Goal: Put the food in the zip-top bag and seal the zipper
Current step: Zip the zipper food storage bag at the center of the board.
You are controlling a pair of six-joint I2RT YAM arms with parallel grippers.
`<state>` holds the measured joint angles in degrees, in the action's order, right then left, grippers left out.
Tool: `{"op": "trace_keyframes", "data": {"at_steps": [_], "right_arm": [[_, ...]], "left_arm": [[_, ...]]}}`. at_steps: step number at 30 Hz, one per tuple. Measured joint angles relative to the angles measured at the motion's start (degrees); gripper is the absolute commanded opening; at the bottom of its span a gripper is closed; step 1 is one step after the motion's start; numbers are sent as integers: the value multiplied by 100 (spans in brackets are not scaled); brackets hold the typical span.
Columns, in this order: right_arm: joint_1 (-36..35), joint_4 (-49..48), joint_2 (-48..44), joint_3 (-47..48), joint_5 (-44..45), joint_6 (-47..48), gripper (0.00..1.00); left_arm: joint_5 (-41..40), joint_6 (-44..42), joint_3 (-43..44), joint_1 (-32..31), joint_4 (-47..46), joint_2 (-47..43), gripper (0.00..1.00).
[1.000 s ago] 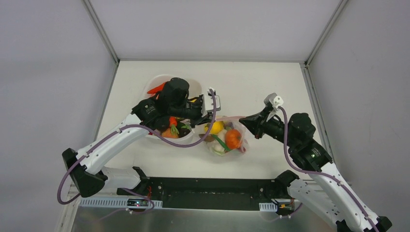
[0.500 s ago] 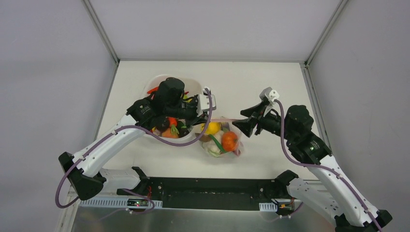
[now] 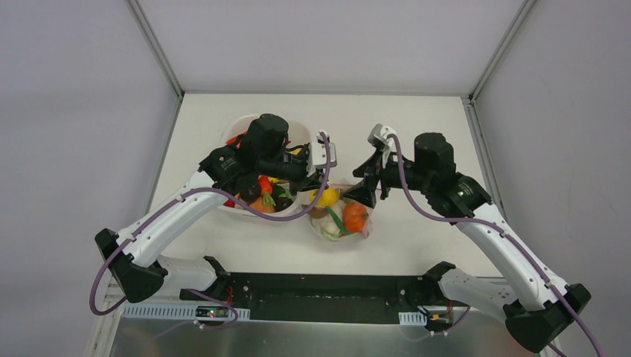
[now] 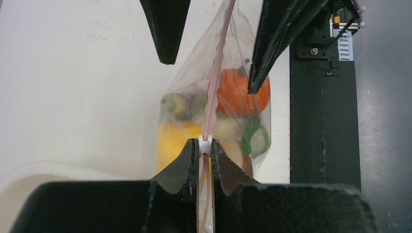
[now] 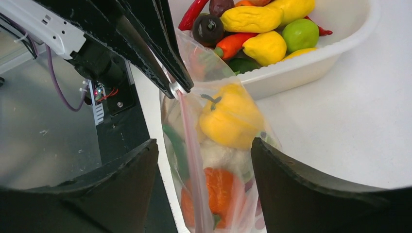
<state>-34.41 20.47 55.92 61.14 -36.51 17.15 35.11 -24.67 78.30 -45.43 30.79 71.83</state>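
From above, reads as the sealing step. Shows the left gripper pressed together at the top edge of the zip-top bag. Shows the right gripper spread wide just beyond it, over the same edge. Leaves the bag hanging from the left gripper. Puts the white tub under and behind the left wrist.

From the left wrist, shows the closed fingertips pinching the pink zipper right at a small white slider. Follows the strip straight ahead, fairly taut, to where it passes between the 2 black right fingers, 1 on each side and neither touching it. Through the clear wall below the strip, picks out:
- an orange toy
- a yellow piece
- a white piece
- green bits

From the right wrist, confirms the spread fingers straddling the bag. Between them sit a yellow pepper, something white and the orange toy lower down. Beyond the fingertips, finds the tub holding plenty more:
- a red chilli
- a dark purple toy
- 2 or more yellow pieces
- a green round fruit

So likely only part of the food is bagged.

Probably calls next for closing the right fingers on the strip ahead of the slider and holding it taut while the left draws the slider along. Risks a gap if the edge goes slack or twists.
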Motion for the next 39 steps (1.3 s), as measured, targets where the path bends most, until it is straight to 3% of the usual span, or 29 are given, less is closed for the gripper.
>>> {"op": "trace_keyframes", "data": {"at_steps": [9, 14, 19, 31, 39], "right_arm": [[0, 44, 184, 2, -210, 254, 44], [-2, 42, 166, 2, -166, 304, 17], [-2, -37, -42, -87, -57, 308, 1], [-33, -188, -396, -374, 343, 254, 0], [-33, -221, -817, -632, 734, 153, 0]], "left_arm": [[90, 26, 0, -2, -2, 7, 0], [85, 48, 0, -35, -9, 17, 0], [81, 70, 0, -35, -42, 17, 0], [-116, 66, -105, -22, -105, -44, 0], [-284, 68, -872, 393, -81, -828, 0]]}}
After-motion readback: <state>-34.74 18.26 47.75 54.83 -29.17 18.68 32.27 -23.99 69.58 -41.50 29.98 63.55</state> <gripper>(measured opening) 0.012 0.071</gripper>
